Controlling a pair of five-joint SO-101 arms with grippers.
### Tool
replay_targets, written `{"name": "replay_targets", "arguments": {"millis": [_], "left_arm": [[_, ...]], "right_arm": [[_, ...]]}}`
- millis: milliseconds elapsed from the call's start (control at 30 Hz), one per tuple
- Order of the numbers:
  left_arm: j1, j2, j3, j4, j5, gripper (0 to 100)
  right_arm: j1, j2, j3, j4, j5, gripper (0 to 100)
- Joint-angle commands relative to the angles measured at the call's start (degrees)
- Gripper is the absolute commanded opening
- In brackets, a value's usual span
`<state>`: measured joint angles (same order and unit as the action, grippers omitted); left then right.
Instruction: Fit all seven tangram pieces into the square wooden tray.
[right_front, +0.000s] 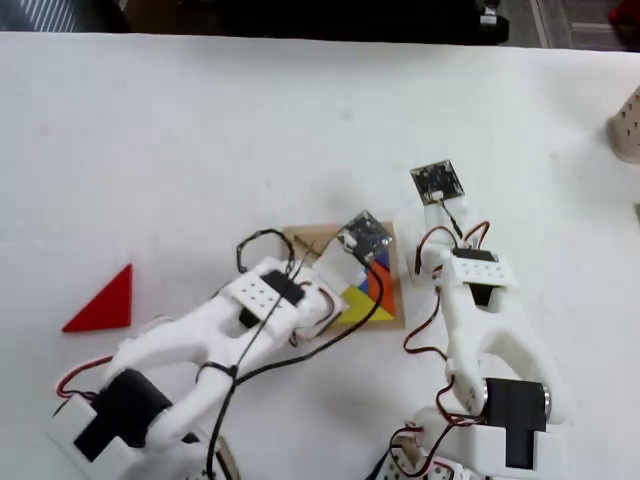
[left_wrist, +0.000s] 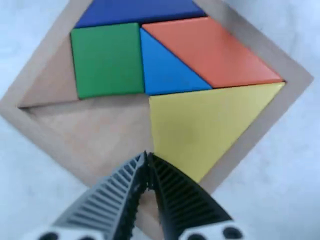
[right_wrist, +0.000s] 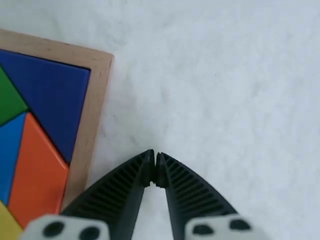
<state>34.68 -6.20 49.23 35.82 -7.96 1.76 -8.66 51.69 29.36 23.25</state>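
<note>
Distance decides our next pick: the red triangle (right_front: 108, 308) lies near the left edge of the table (right_front: 200, 120), well apart from the wooden tray (right_wrist: 97, 95), nearer our left gripper (left_wrist: 147, 156), pinched shut over the tray's bare pocket (left_wrist: 90, 130), than our right gripper (right_wrist: 154, 155), likewise shut beside the tray's rim.

Honestly, no text, numbers or labels were readable anywhere. The tangram pieces (left_wrist: 200, 130) and the wooden tray (left_wrist: 85, 137) were plain. If the little circuit board (right_front: 436, 181) right of centre in the high view carried any print, it was too tiny to tell.
</note>
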Motion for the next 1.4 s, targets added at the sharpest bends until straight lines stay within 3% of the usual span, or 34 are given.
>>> {"name": "replay_targets", "arguments": {"millis": [0, 100, 400, 600, 933, 1367], "left_arm": [[3.21, -2.24, -2.81, 2.46, 5.98, 2], [2.95, -3.56, -2.81, 2.99, 6.59, 2], [-10.86, -14.11, 0.35, 2.90, 6.15, 2], [-12.18, -23.16, 6.51, 2.55, 6.07, 2], [-13.49, -23.52, 9.49, -2.90, 6.15, 2], [-30.81, -23.60, 7.12, -4.13, 6.15, 2]], "right_arm": [[-0.66, -0.22, -2.64, 0.40, 0.70, 1.8], [-0.66, -0.22, -2.73, 0.40, 0.70, 1.8], [-0.66, -0.22, -2.73, 0.40, 0.70, 1.8], [-0.66, -0.22, -2.73, 0.40, 0.70, 1.8], [-0.66, -0.22, -2.64, 0.40, 0.70, 1.8], [-0.57, -0.22, -2.64, 0.92, 0.70, 1.8]]}}
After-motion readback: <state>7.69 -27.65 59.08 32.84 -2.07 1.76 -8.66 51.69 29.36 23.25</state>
